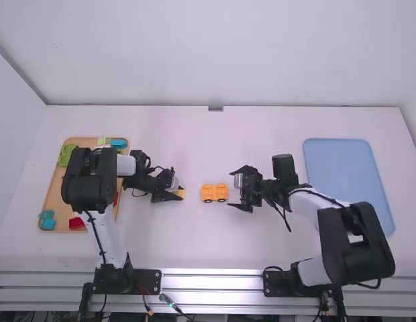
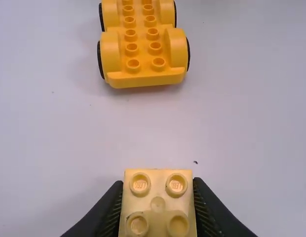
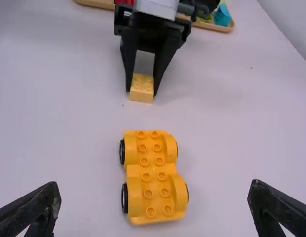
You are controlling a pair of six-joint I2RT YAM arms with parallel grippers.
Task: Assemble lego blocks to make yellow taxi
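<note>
Square and pale yellow, with studs facing up at my left wrist camera, the block (image 2: 158, 203) sits clamped between the jaws of my left gripper (image 1: 180, 193), one finger pressed to each side. I cannot tell whether it touches the bench (image 1: 194, 248) beneath. Beyond it — near, yet apart from the block — the yellow wheeled base (image 3: 152, 173) stands studs up, with its dark-rimmed wheels along both long sides. In the high view it lies on the bench between my two grippers, lengthwise along the line from one to the other, closer to my right gripper (image 1: 230, 188) than to the block. My right jaws are wide apart and face the end of the base, nothing held in them; from my right wrist camera I see the base between the two fingers, touching neither, with the block farther off past its other end. Over on the left of the bench, partly under my left arm, a tan tray (image 1: 52, 194) carries a green piece (image 1: 66, 155), a blue piece (image 1: 119, 143), a teal piece (image 1: 47, 220) and a red piece (image 1: 76, 223). On the right — well apart from the base — lies a light blue tray (image 1: 345, 181).
</note>
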